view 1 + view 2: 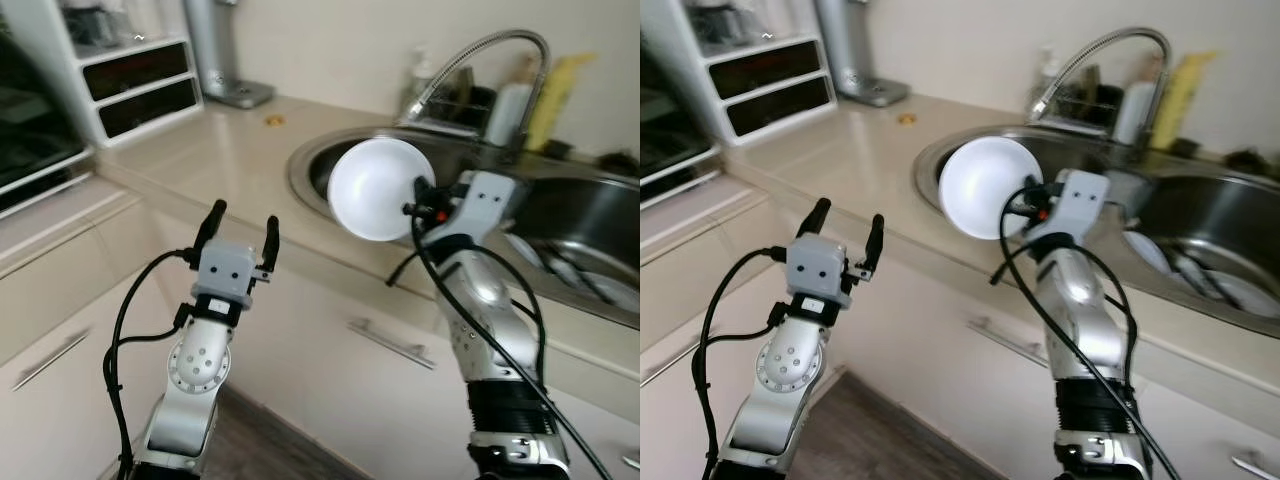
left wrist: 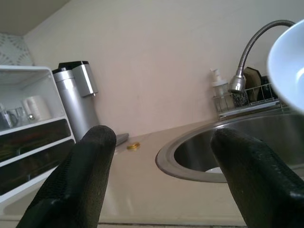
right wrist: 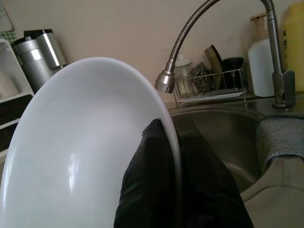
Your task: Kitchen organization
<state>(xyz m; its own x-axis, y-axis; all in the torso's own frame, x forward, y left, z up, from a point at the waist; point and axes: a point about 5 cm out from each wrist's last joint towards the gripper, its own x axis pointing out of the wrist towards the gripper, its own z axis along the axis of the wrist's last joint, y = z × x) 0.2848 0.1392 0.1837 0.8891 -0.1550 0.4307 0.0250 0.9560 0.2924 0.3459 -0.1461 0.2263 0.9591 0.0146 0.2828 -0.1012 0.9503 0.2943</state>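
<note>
A white bowl is held on edge in the air over the front rim of the round sink. My right gripper is shut on the bowl's rim; in the right wrist view one black finger lies inside the bowl and the other behind it. My left gripper stands open and empty in front of the counter edge, to the left of the bowl, fingers pointing up toward the counter.
A beige counter runs left of the sink, with a white drawer unit and a silver appliance at the back. A spring faucet arches over the sink. Dishes lie in the right basin. Cabinet fronts are below.
</note>
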